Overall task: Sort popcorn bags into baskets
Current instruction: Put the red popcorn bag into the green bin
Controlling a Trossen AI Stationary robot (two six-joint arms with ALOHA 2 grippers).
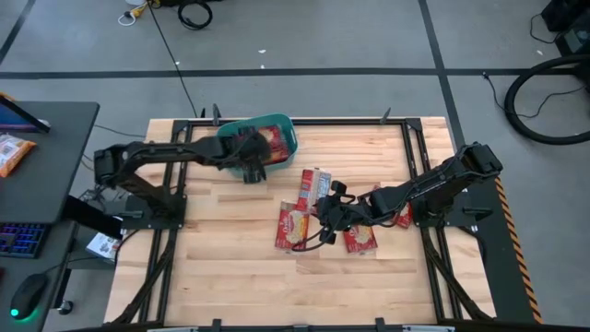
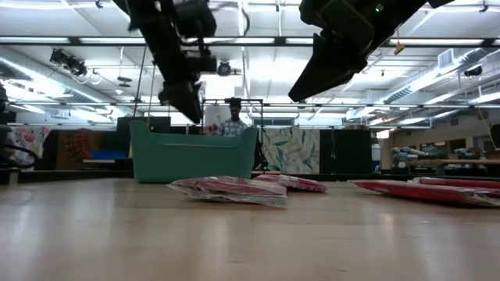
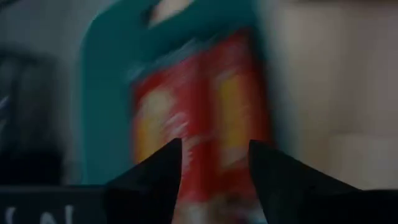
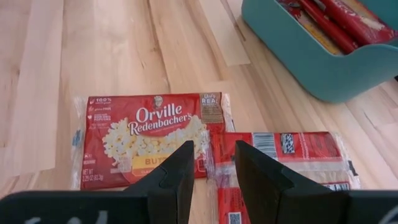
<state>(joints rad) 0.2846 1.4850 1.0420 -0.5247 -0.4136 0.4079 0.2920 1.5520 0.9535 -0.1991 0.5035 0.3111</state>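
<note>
Even, bright overhead light falls on the worktop [image 1: 240,267] in the high view, with only soft, short shadows under the arms. In the low view, ceiling strip lights glare white, and both arms show as near-black silhouettes against them. The left wrist view is heavily smeared by motion blur: the teal basket [image 3: 106,99] and what are probably red popcorn bags [image 3: 199,106] dissolve into streaks. The right wrist view is crisp, with a mild sheen on the popcorn bag [image 4: 149,137] wrapper.
</note>
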